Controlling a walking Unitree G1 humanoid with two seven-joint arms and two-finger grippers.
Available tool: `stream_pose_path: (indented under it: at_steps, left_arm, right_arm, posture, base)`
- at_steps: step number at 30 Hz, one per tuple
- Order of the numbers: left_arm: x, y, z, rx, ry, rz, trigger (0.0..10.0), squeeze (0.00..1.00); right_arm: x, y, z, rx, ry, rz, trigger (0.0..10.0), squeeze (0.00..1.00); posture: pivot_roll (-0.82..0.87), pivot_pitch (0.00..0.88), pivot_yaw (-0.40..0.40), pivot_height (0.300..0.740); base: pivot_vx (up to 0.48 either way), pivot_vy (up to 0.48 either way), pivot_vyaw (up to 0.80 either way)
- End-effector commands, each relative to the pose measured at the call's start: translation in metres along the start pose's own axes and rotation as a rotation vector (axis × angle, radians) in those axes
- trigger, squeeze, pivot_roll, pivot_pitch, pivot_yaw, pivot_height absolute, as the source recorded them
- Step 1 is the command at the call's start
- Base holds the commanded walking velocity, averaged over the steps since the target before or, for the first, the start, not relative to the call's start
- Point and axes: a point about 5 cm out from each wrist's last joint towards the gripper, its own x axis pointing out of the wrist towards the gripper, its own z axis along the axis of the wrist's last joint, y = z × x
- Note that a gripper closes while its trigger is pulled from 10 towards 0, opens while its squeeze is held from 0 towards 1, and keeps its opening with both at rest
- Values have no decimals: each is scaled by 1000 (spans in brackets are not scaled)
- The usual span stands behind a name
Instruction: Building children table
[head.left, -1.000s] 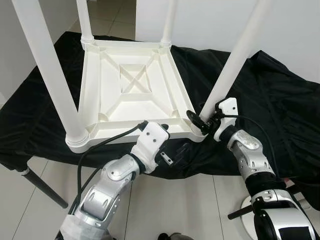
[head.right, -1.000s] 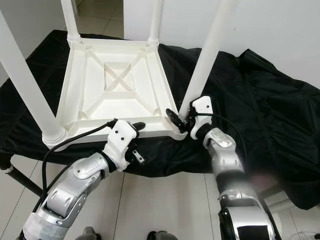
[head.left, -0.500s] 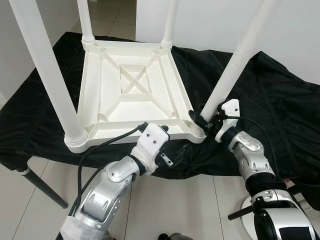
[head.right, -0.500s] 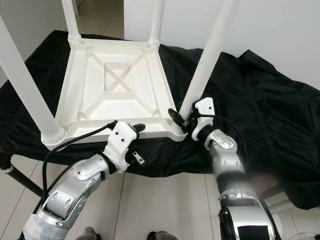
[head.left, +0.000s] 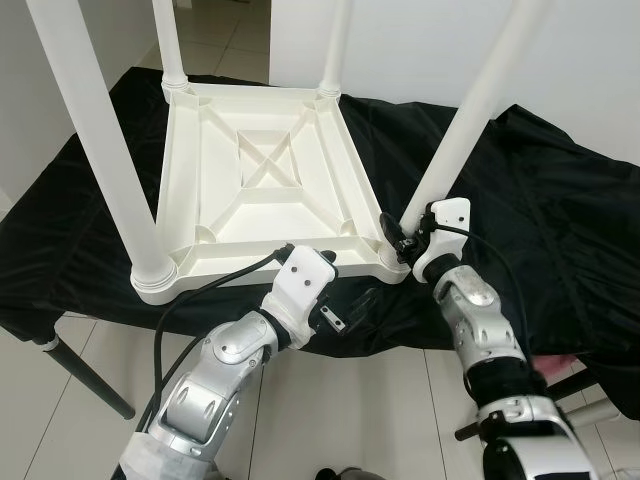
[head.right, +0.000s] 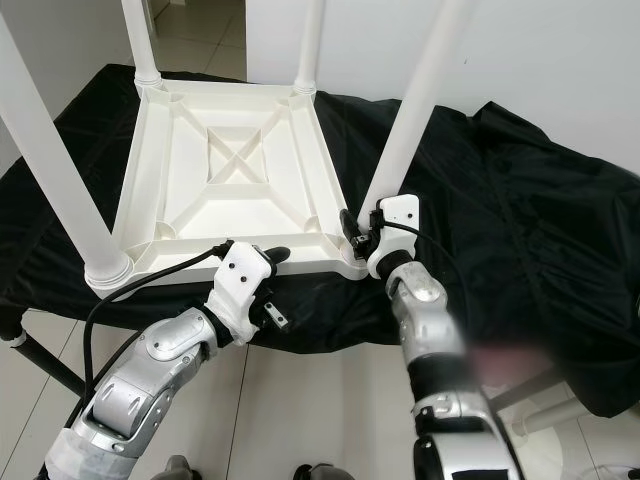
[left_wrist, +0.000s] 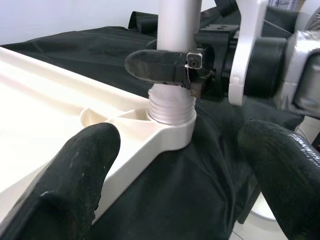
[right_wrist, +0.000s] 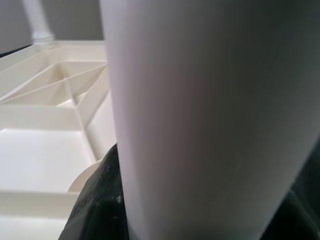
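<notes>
1. The white table top (head.left: 262, 190) lies upside down on the black cloth (head.left: 560, 210), and all four legs stand in its corner sockets, so I judge the build nearly done; what is left is seating the near right leg fully, since threads show above its socket in my left wrist view
2. My right gripper (head.left: 400, 235) is clamped on the near right leg (head.left: 455, 150) just above its socket, fingers closed round the tube
3. My left gripper (left_wrist: 170, 165) hovers with fingers apart, just beside the table top's near edge, holding nothing; the threaded socket sits straight ahead between them
4. Against a second ago, my right forearm has swung inward and the leg leans about as much as before, while my left arm has stayed put
5. The other three legs are well apart from both grippers
</notes>
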Motion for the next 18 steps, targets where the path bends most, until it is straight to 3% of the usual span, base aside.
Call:
stream_pose_path:
  at_steps: [1, 6, 8, 16, 17, 18]
  left_arm:
    - [1, 1, -2, -8, 8, -11, 10000, 0]
    - [0, 3, -2, -7, 13, 0, 10000, 0]
    - [-1, 5, -2, -7, 16, 9, 10000, 0]
    - [0, 6, -2, -10, 15, 16, 10000, 0]
    - [1, 7, -1, -10, 14, 19, 10000, 0]
    - [1, 7, -1, -10, 13, 21, 10000, 0]
  right_arm:
    - [-8, 4, -19, 40, 90, -83, 10000, 0]
    - [-10, 15, -23, 78, 108, -171, 10000, 0]
    - [-9, 27, -21, 99, 105, -219, 10000, 0]
    - [-7, 33, -13, 94, 87, -184, 10000, 0]
    - [-8, 33, -11, 104, 70, -173, 10000, 1000]
    - [-9, 33, -9, 111, 58, -168, 10000, 1000]
  posture:
    - [52, 93, -97, 740]
    - [57, 104, -95, 740]
    - [55, 105, -92, 740]
    - [55, 111, -94, 740]
    - [57, 111, -95, 740]
    - [58, 111, -97, 740]
  base:
    - [0, 0, 0]
    - [0, 0, 0]
    - [0, 0, 0]
    - [0, 0, 0]
    - [0, 0, 0]
    - [0, 0, 0]
